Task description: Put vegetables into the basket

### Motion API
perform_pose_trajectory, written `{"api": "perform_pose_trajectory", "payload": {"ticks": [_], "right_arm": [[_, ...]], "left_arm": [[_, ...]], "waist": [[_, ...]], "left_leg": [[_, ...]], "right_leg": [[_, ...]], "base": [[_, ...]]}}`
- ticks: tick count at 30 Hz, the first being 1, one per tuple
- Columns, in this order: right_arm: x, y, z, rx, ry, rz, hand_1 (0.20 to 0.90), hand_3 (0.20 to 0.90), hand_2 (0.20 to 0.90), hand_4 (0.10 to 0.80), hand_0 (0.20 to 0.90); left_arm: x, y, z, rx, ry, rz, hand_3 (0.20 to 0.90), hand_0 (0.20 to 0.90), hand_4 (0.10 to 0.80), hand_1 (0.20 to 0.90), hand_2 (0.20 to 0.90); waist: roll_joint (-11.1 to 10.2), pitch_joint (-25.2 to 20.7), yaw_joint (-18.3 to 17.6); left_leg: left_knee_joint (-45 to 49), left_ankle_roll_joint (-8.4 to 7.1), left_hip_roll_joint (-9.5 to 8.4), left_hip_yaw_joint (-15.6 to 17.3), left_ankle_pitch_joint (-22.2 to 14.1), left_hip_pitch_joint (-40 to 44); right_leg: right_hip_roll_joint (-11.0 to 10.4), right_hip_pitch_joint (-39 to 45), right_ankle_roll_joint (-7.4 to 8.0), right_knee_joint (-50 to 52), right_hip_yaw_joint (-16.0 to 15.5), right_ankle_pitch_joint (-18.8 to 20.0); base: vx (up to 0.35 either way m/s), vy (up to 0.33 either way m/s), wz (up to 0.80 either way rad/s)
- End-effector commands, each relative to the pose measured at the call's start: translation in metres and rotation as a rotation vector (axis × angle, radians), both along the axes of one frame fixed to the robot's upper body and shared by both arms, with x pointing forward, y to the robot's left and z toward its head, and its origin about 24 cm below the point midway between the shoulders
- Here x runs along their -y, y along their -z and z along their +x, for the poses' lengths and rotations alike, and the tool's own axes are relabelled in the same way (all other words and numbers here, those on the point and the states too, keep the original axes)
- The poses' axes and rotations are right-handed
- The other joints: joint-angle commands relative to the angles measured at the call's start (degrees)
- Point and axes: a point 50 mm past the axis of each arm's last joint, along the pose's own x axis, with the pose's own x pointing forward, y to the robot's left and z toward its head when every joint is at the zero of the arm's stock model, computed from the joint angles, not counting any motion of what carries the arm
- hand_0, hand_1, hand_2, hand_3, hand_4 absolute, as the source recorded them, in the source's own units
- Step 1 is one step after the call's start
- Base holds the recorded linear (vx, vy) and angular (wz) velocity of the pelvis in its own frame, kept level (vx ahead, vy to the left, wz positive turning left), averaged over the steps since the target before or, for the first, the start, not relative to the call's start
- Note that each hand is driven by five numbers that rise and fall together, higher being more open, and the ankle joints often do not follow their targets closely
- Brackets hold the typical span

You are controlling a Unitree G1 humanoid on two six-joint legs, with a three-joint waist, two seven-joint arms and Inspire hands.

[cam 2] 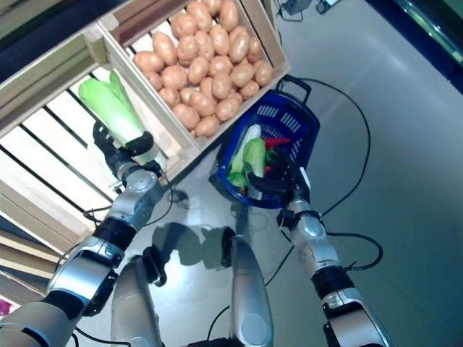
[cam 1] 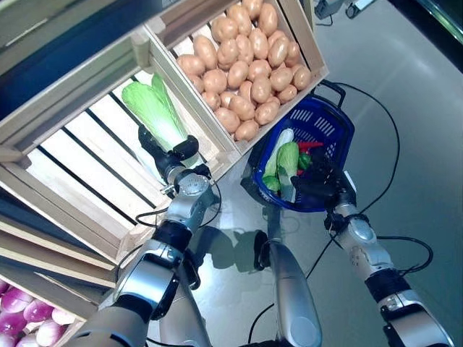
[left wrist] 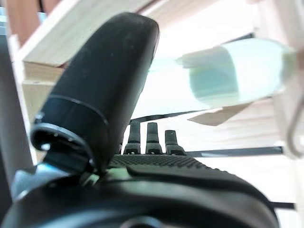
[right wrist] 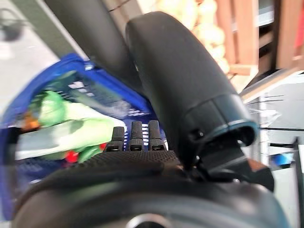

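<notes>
A leafy green cabbage with a white stem [cam 1: 148,105] lies in the slatted wooden crate [cam 1: 79,173]. My left hand [cam 1: 163,159] reaches into that crate. Its fingers are straight on one side of the white stem and its thumb [cam 1: 185,148] on the other. In the left wrist view the stem [left wrist: 232,76] lies past the straight fingers [left wrist: 152,137]. The blue basket [cam 1: 340,116] stands on the floor beside the stand. It holds pale green leafy vegetables [cam 1: 288,159] and a red pepper [cam 1: 309,144]. My right hand [cam 1: 318,184] is at the basket's near rim with straight fingers.
The wooden stand's crates fill the upper left, with a second crate [cam 1: 307,43] right next to the basket. Grey floor [cam 1: 419,108] lies open to the right of the basket and behind it.
</notes>
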Motion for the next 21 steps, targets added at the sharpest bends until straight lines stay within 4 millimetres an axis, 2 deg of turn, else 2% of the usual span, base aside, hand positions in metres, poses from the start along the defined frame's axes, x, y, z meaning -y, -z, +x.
{"api": "perform_pose_trajectory", "payload": {"ticks": [1, 6, 11, 16, 21], "right_arm": [[0.002, -0.053, 0.014, 0.238, 0.023, 0.026, 0.900, 0.900, 0.900, 0.800, 0.900], [0.004, -0.051, 0.013, 0.234, 0.029, 0.036, 0.900, 0.900, 0.900, 0.800, 0.900], [0.002, -0.048, 0.011, 0.233, 0.037, 0.053, 0.900, 0.900, 0.900, 0.800, 0.900], [-0.003, -0.050, 0.013, 0.244, 0.035, 0.063, 0.900, 0.900, 0.900, 0.800, 0.900], [-0.004, -0.052, 0.013, 0.250, 0.042, 0.069, 0.900, 0.900, 0.900, 0.800, 0.900]], "left_arm": [[0.014, -0.069, 0.009, 0.198, -0.100, 0.090, 0.900, 0.900, 0.800, 0.900, 0.900], [-0.002, -0.066, 0.011, 0.113, -0.229, 0.038, 0.900, 0.900, 0.800, 0.900, 0.900], [-0.006, -0.059, 0.014, 0.071, -0.211, 0.032, 0.900, 0.900, 0.800, 0.900, 0.900], [-0.006, -0.043, 0.015, -0.004, -0.205, -0.013, 0.900, 0.900, 0.800, 0.900, 0.900], [-0.005, -0.040, 0.016, -0.006, -0.179, -0.022, 0.900, 0.900, 0.800, 0.900, 0.900]], "waist": [[0.83, 0.41, -0.65], [0.51, 0.43, -1.30], [0.14, 0.43, -1.45], [0.02, 0.43, -1.34], [-0.28, 0.43, -1.33]], "left_leg": [[0.89, 0.76, -0.40, -1.33, -0.67, -2.20], [0.63, 0.70, -0.64, -1.12, -0.54, -3.48], [0.62, 0.86, -0.98, -1.18, -0.72, -4.20], [0.49, 0.99, -1.38, -1.34, -0.71, -5.25], [0.45, 1.15, -1.59, -1.51, -0.69, -6.28]], "right_leg": [[-0.21, 2.59, -0.25, -2.94, -0.16, 3.51], [0.22, 0.85, -0.06, -2.89, 0.17, 3.78], [0.50, -0.15, -0.04, -2.84, 0.24, 3.90], [0.85, -1.57, -0.05, -2.31, 0.27, 3.89], [1.15, -2.84, -0.09, -1.90, 0.30, 3.95]], "base": [[0.000, 0.000, 0.00], [-0.007, -0.006, -0.03], [0.000, 0.000, 0.00], [0.000, 0.000, 0.00], [0.000, 0.000, 0.00]]}}
